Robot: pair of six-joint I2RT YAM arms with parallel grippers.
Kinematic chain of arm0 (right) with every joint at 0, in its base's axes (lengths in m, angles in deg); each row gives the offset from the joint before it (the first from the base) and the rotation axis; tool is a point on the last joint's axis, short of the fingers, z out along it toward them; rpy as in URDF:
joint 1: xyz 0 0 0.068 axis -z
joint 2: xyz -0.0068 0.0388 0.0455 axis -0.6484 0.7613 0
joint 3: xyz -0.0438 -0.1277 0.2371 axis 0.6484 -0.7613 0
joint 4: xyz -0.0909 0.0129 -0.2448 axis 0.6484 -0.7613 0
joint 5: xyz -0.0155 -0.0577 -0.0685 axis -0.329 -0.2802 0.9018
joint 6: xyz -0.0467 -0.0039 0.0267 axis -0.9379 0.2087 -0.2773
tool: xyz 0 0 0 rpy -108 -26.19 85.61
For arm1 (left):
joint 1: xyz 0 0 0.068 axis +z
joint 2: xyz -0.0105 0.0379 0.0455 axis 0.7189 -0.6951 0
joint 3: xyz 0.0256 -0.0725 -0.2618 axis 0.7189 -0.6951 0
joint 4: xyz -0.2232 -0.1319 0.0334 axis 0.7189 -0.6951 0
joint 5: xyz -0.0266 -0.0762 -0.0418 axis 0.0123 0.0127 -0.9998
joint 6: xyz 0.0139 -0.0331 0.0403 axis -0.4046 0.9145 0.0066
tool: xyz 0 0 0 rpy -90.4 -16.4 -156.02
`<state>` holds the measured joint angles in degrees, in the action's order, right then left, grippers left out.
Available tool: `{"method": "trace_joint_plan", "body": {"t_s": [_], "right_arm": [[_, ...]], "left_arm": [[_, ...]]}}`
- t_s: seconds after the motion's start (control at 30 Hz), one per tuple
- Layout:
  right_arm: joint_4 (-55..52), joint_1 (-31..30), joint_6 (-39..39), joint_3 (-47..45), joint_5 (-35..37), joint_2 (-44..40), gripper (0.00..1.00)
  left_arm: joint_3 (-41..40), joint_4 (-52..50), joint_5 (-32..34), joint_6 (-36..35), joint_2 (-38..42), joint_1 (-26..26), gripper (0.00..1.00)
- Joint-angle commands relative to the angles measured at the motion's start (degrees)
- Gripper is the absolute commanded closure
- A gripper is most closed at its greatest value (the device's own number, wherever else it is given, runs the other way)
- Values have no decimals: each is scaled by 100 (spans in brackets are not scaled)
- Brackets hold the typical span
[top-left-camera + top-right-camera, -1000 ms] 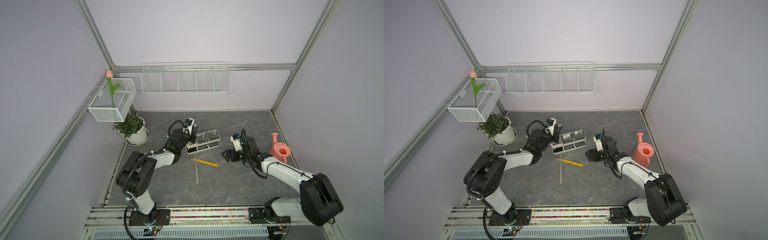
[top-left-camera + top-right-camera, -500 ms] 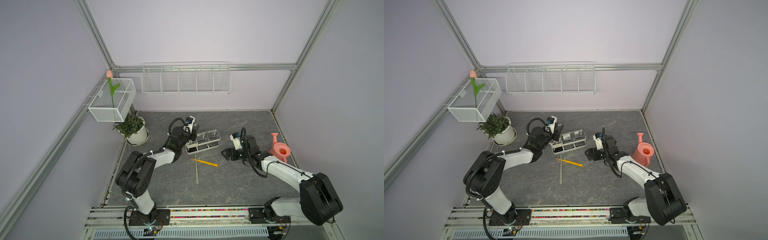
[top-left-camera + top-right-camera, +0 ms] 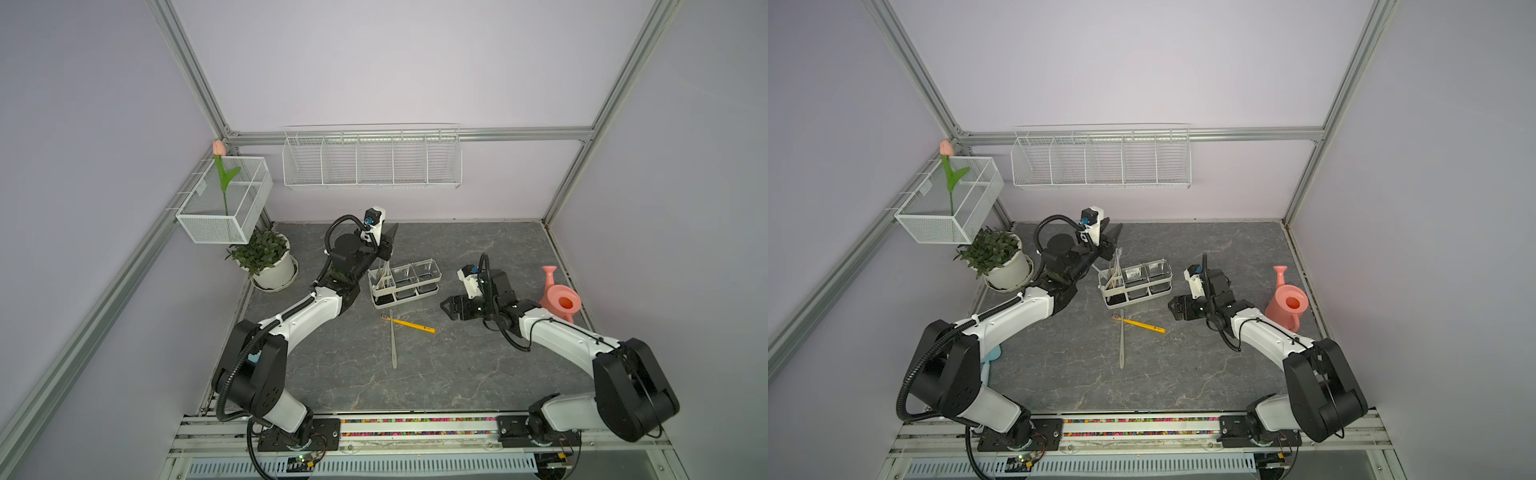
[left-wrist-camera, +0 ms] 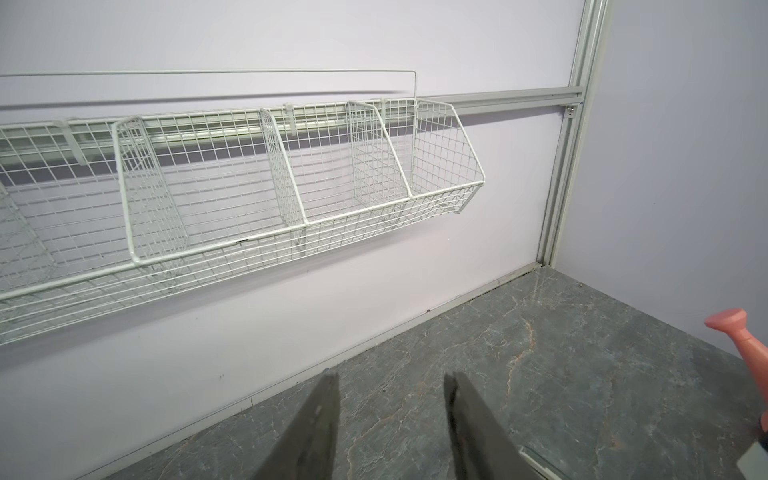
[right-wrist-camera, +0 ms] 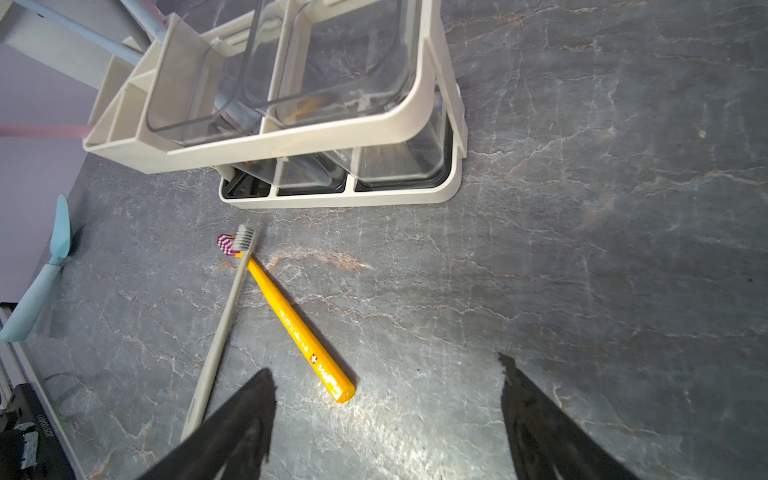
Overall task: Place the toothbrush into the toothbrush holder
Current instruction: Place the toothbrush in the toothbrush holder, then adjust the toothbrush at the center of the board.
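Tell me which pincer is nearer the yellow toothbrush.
Right. The right pincer is just past the handle end of the yellow toothbrush; the left pincer is raised behind the toothbrush holder.

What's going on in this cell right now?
A two-arm robot is loading toothbrushes into the small cream-white three-section toothbrush holder. A few slim toothbrushes stand in its cream end bin, and the left gripper hangs up over that end, jaws apart and empty. The right gripper is open too, low over the grey marbled tabletop, facing the holder. A yellow plastic toothbrush and a long grey toothbrush lie crossed near their heads in front of the holder, neither gripped.
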<state>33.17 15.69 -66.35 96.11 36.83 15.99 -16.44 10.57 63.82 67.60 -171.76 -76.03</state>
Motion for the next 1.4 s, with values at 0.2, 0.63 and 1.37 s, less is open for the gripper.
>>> {"method": "trace_joint_plan", "body": {"t_s": [0.2,0.63,1.37], "right_arm": [[143,46,130,-44,-332,139,13],[459,-26,447,-197,-909,401,19],[457,-1311,751,586,-94,1339,19]], "left_arm": [[371,-1107,342,513,528,-19,52],[42,-2947,1147,1316,2167,-19,50],[-3399,-2860,1733,1840,5157,-18,50]]}}
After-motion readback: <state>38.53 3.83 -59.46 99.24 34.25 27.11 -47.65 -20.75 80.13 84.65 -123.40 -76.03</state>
